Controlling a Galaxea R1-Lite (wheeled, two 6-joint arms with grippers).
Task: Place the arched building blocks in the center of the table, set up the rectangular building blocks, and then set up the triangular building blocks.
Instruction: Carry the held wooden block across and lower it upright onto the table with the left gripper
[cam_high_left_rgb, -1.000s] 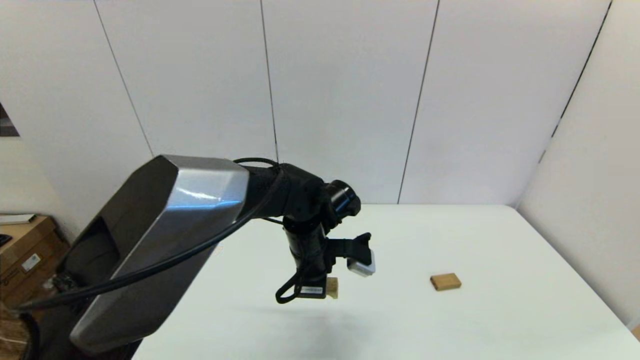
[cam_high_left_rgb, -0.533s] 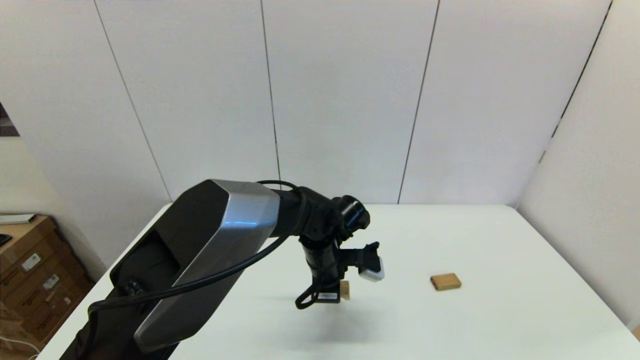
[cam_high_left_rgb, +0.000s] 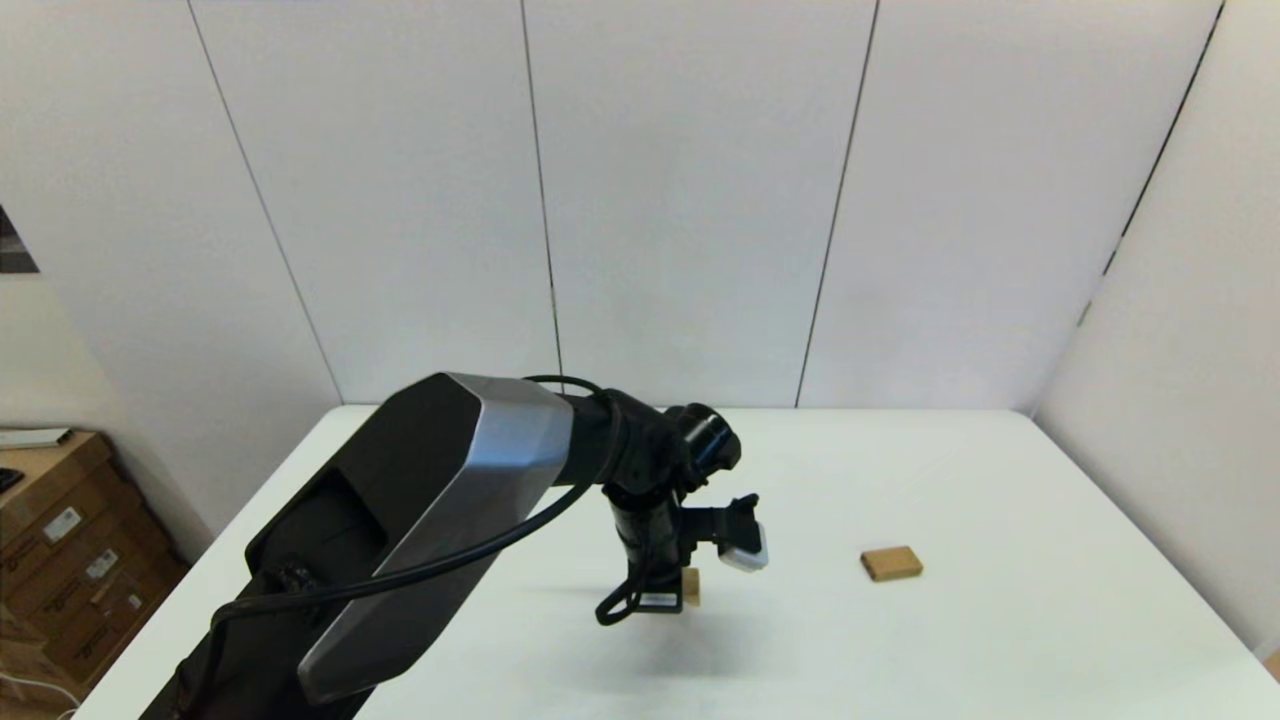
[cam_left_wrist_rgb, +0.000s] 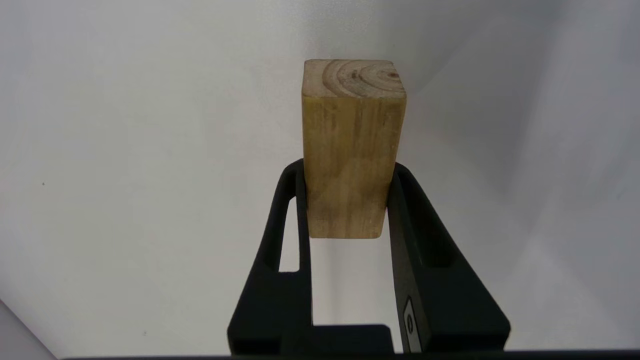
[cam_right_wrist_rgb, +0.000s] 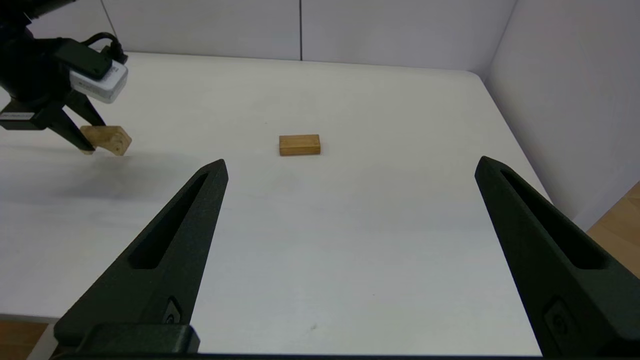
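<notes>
While our right gripper (cam_right_wrist_rgb: 350, 250) is held level well above the table (cam_high_left_rgb: 1000, 640), its two black fingers spread wide and holding nothing, the white top runs out plain and matt ahead of it, marked only by a few small dark specks and soft grey shadows. Further in, near the middle of the table, our left gripper (cam_left_wrist_rgb: 345, 200) points down with its fingers clamped on the arched building blocks (cam_left_wrist_rgb: 352, 150). From the left wrist we see a chunky light-brown block with ring grain on its end face, held by its two long sides; whether it touches the surface we cannot tell. Well apart from it, toward the right edge, the rectangular building blocks (cam_high_left_rgb: 891, 563) lie flat on the table. Beyond the far edge stand pale wall panels with thin dark seams, meeting another pale wall at the far right corner. Off the left edge, brown cardboard boxes (cam_high_left_rgb: 60, 540) sit below table level.
</notes>
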